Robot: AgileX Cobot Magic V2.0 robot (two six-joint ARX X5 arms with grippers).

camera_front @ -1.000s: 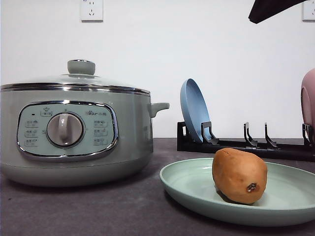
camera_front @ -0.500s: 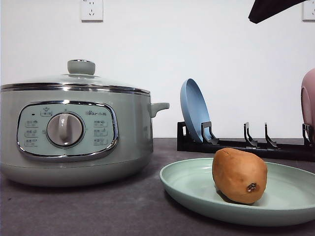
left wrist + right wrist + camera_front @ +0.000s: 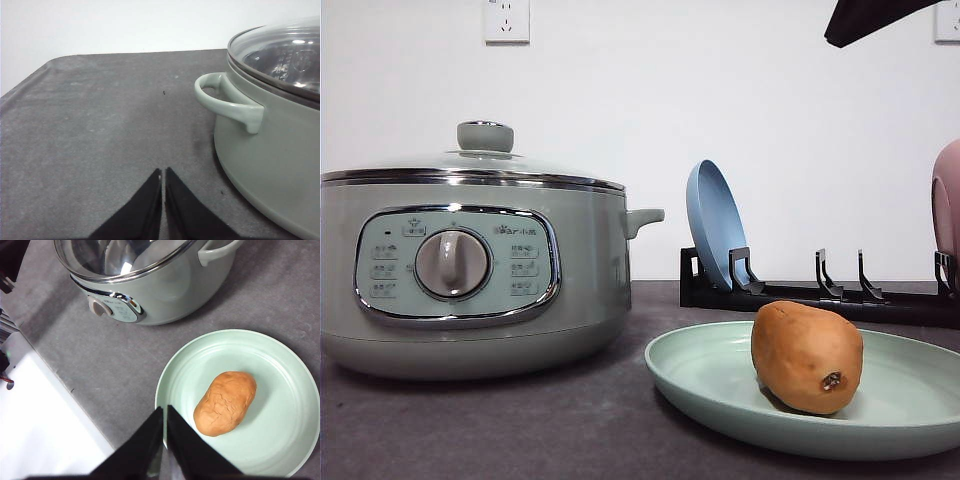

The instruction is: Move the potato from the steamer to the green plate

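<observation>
The potato (image 3: 225,402) lies on the green plate (image 3: 280,360) beside the steamer (image 3: 470,260). It looks firm, creased and weighty; grip across its middle. Both the left pincer (image 3: 163,175) and right pincer (image 3: 164,412) are pressed together, empty.

The steamer (image 3: 470,270) has a glossy body, chrome trim and glass lid. The green plate (image 3: 720,385) looks smooth and matt. The table (image 3: 90,125) is rough grey.
</observation>
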